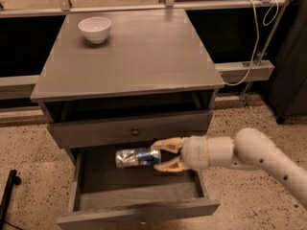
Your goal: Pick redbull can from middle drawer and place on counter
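Can point(134, 157): blue and silver, horizontal, above the open drawer point(139, 213), silver end toward the left wall; no contact with the drawer floor. Gripper point(157, 156): above the drawer from the right side on a white arm point(259, 152), jaws clamped on the can's right end. Counter point(134, 56): grey, with a white bowl point(95, 28) near its back left corner.
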{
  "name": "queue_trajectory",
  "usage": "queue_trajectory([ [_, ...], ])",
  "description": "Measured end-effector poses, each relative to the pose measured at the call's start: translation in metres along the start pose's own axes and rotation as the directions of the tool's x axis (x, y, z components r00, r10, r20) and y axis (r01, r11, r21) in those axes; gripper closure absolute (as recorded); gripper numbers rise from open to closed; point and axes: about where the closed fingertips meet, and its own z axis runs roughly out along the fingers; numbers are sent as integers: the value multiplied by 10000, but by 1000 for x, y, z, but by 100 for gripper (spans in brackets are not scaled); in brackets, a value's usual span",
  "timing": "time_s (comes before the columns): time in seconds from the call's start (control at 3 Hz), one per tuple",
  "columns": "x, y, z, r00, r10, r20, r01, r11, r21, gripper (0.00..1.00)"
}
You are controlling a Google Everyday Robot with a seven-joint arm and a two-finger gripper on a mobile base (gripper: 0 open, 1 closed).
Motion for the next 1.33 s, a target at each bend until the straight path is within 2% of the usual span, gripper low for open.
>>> queue_trajectory([
  [0.67,-21,-108,-82,9996,-243,135,253,9965,-791,100],
  [1.0,-24,-176,-110,9999,92,99,-84,9969,-778,100],
  [1.33,-16,-216,-113,9937,1059,-361,-1081,9919,-659,100],
])
